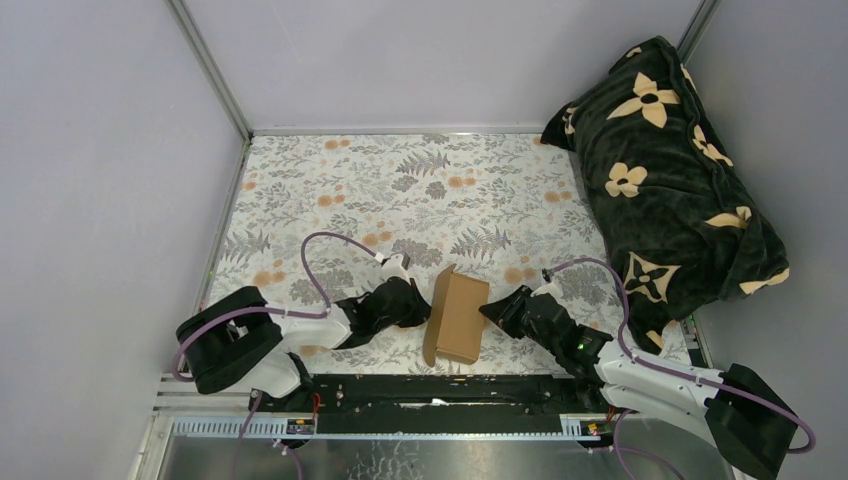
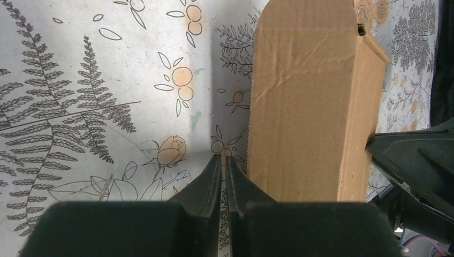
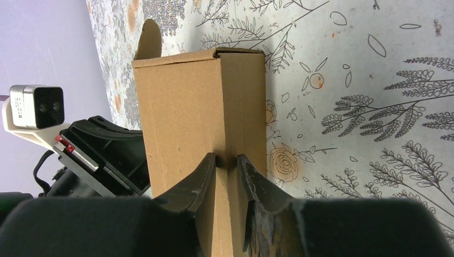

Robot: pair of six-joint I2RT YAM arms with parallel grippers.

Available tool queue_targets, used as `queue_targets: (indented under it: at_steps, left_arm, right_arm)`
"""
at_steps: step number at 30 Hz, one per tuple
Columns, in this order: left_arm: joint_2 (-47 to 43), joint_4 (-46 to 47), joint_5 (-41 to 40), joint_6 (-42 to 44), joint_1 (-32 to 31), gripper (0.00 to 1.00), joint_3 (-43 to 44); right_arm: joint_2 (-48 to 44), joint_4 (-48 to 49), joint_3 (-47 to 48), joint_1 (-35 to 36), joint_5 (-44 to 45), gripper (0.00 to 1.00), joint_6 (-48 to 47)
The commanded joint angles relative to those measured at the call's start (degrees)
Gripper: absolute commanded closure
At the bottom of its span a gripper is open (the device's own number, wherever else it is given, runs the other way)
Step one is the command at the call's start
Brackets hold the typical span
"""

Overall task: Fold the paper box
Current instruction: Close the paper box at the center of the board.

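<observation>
The paper box [image 1: 460, 318] is a small, plain brown cardboard box lying on the floral tablecloth between the two arms, with a flap [image 1: 445, 272] sticking out at its far end. My left gripper [image 1: 425, 305] sits at the box's left side. In the left wrist view the left gripper [image 2: 224, 158] is shut on nothing, just left of the box [image 2: 305, 107]. My right gripper [image 1: 487, 310] is against the box's right side. In the right wrist view the right gripper [image 3: 226, 156] has its jaws slightly apart, tips resting at a corner edge of the box [image 3: 193, 107].
A dark blanket with cream flowers [image 1: 670, 180] is heaped at the back right. Grey walls close in the table on the left, back and right. The left arm's camera [image 3: 35, 107] shows beyond the box, and the right arm [image 2: 417, 160] shows in the left wrist view.
</observation>
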Motion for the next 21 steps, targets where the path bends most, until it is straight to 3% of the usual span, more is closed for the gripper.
queue_targets:
  at_steps: [1, 21]
  left_arm:
    - [-2.4, -1.9, 0.0, 0.0, -0.5, 0.88, 1.9]
    - [-1.0, 0.3, 1.2, -0.4, -1.2, 0.88, 5.3]
  right_arm:
    - [3.1, -20.2, -4.5, 1.2, -0.1, 0.75, -3.1]
    - [3.6, -19.9, -4.3, 1.4, 0.1, 0.74, -3.4]
